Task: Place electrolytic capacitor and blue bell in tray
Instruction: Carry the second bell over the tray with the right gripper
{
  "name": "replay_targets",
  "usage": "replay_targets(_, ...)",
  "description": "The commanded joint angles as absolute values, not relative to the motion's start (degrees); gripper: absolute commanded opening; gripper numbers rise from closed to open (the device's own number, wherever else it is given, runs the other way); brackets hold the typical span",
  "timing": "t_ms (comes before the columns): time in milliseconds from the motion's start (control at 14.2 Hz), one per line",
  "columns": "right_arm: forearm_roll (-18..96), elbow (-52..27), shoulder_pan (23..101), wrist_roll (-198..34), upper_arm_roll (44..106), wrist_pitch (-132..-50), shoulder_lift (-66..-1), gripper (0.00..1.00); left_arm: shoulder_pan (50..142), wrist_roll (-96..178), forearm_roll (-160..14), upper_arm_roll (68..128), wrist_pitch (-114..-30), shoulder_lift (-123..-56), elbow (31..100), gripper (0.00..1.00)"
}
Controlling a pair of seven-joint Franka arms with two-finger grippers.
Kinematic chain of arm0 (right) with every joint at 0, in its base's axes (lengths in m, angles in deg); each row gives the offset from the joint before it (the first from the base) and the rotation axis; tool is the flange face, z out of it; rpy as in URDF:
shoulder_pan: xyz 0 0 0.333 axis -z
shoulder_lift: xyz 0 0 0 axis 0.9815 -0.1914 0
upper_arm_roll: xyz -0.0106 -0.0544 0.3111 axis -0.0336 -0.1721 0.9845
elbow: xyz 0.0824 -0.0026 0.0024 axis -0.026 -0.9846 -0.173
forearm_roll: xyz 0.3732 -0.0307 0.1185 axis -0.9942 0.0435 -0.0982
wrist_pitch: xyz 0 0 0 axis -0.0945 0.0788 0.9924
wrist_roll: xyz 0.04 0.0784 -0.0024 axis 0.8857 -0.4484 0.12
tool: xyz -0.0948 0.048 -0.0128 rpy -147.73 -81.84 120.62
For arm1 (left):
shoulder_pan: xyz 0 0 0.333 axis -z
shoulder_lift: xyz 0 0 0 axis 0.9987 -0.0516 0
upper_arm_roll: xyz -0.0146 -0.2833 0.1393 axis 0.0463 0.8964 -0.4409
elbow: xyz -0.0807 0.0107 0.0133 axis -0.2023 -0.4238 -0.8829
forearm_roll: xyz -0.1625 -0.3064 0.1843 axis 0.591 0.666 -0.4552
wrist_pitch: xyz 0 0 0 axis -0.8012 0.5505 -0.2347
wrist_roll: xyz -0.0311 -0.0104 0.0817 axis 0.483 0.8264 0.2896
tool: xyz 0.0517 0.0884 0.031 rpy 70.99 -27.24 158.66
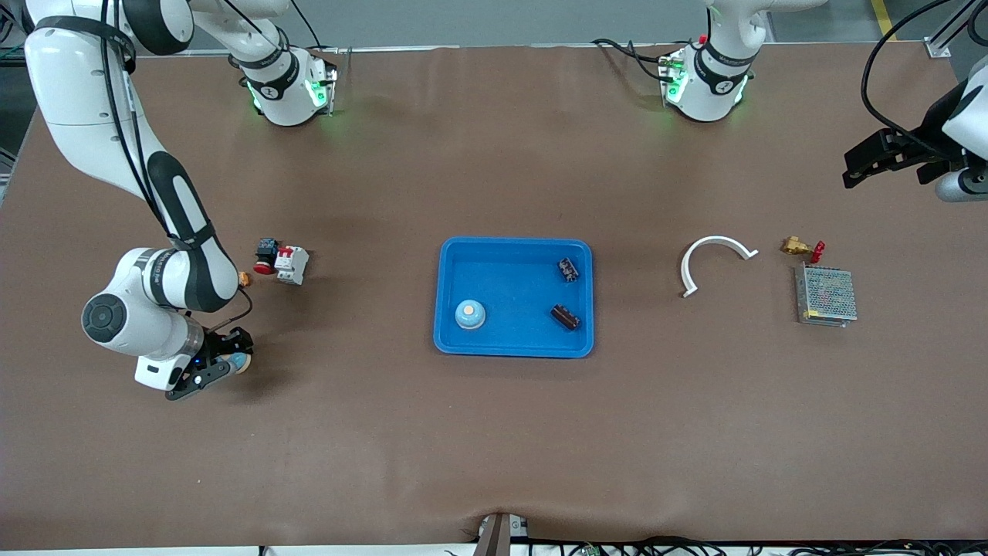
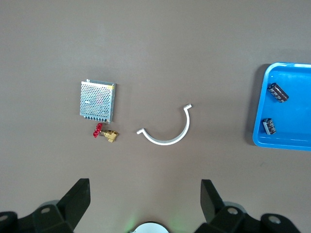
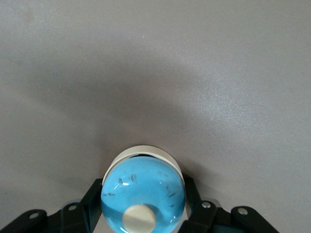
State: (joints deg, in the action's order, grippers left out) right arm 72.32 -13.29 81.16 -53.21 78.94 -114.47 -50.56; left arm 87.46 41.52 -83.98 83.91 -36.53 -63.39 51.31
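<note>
Right gripper, near the right arm's end of the table, is clamped on a glossy blue dome-shaped bell with a cream button. The shallow bright blue plastic tray lies at about three o'clock from it in the front view, well apart. The tray already holds a second blue bell and two dark cylindrical electrolytic capacitors and. Left gripper waits over bare table with its jaws spread wide and nothing between them.
</note>
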Motion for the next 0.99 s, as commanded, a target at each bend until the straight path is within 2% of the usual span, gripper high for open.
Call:
replay_targets(0,72.0,-12.5,81.4,-52.9,80.4,-113.6,-50.4,0.61,87.6,42.3,-82.9,84.5,-36.6,-62.1,52.7,1.00)
replay_targets(634,70.4,0.7,80.4,-68.0,86.5,-95.9,-49.4,0.60,87.1,42.3,-82.2,84.3,-37.3,-62.6,52.4,1.00)
replay_targets(916,70.4,1.4,76.0,-80.3,87.3,-94.9,-47.7,0.60,87.1,42.4,-82.2,84.3,-37.4,-62.6,52.4,1.00)
